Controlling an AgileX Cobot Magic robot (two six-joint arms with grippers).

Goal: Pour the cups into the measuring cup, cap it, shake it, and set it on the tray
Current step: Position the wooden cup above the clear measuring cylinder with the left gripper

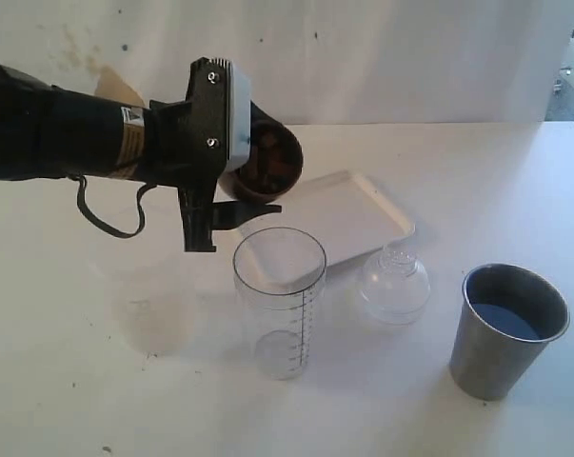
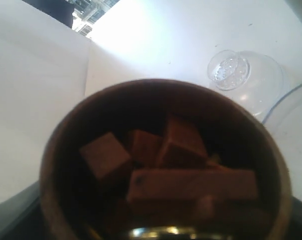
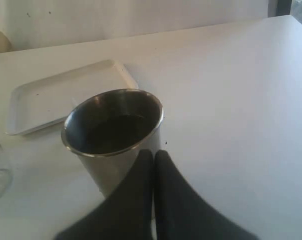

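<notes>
Exterior view: gripping a small round-bellied brown wooden cup [image 1: 267,160] in the left jaws, tipped on its side above the far rim of the tall clear plastic measuring cup with a black scale [image 1: 279,300], upright and seemingly empty on the white surface [image 1: 77,400], with a shallow white rectangular tray [image 1: 358,217] behind, a clear plastic dome lid [image 1: 394,286] just beside, and a tapered brushed-steel tumbler [image 1: 508,328] well apart. Left wrist view: looking into the wooden cup at piled brown blocks [image 2: 191,182], none spilled. Right wrist view: right jaws pressed together, grasping nothing, near the tumbler. Likely trouble: blocks sliding out together, striking the rim and bouncing onto tray or surface, because the mouth seems off-centre.
</notes>
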